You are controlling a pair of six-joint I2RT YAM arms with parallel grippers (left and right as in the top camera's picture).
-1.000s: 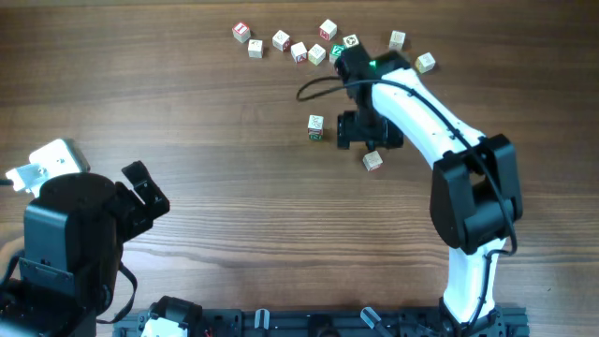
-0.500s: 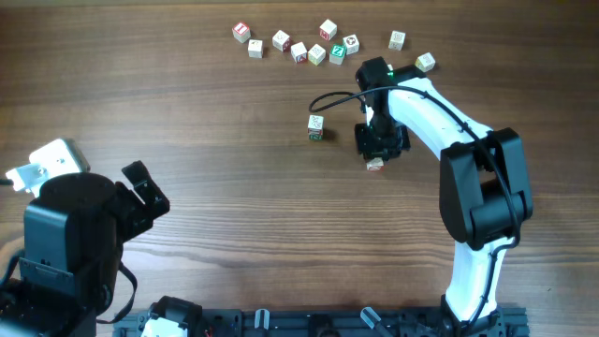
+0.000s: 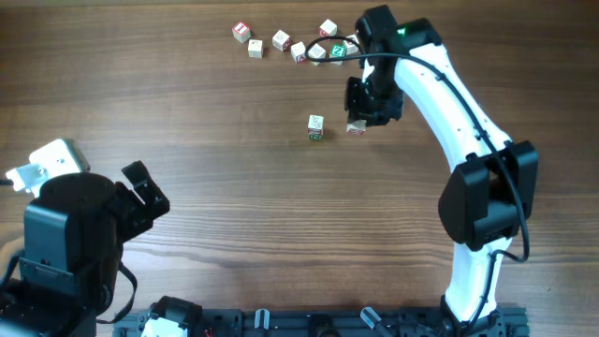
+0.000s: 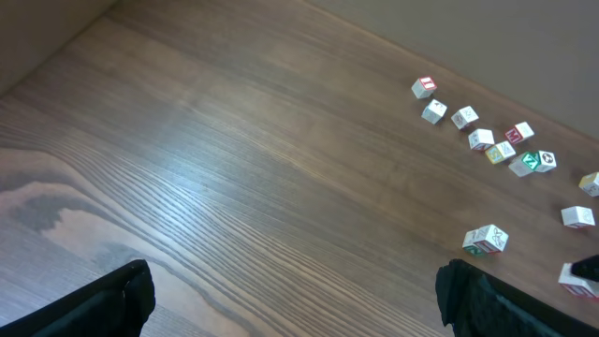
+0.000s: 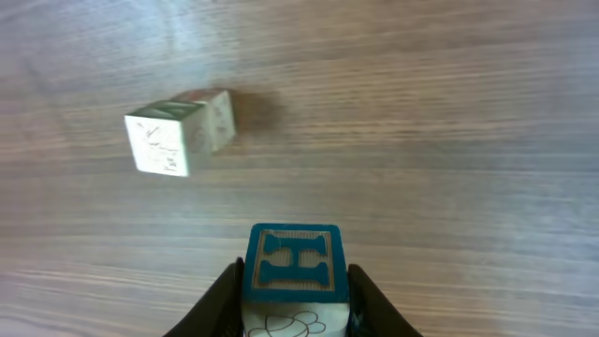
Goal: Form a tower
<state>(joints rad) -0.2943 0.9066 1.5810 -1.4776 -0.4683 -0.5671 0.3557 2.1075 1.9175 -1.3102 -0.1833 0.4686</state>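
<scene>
The tower point(image 3: 315, 127) is a short stack of pale letter cubes with green print at its base, standing mid-table; it also shows in the left wrist view point(image 4: 485, 240) and the right wrist view point(image 5: 178, 139). My right gripper point(image 3: 358, 124) hangs just right of it, shut on a pale cube with a blue H point(image 5: 291, 262), held off the table. This cube point(image 3: 356, 128) stays apart from the tower. My left gripper point(image 3: 145, 192) rests at the near left, open and empty, its dark fingertips point(image 4: 112, 300) spread wide over bare wood.
Several loose letter cubes point(image 3: 299, 51) lie in a row along the far edge, from a red-printed one point(image 3: 241, 31) to a green-printed one point(image 3: 337, 51), partly behind my right arm point(image 3: 440, 84). The same row point(image 4: 487, 140) shows in the left wrist view.
My right gripper closed on the loose cube nearer the front, lifted it and carried it back and left, close beside the tower. The left arm has not moved.
</scene>
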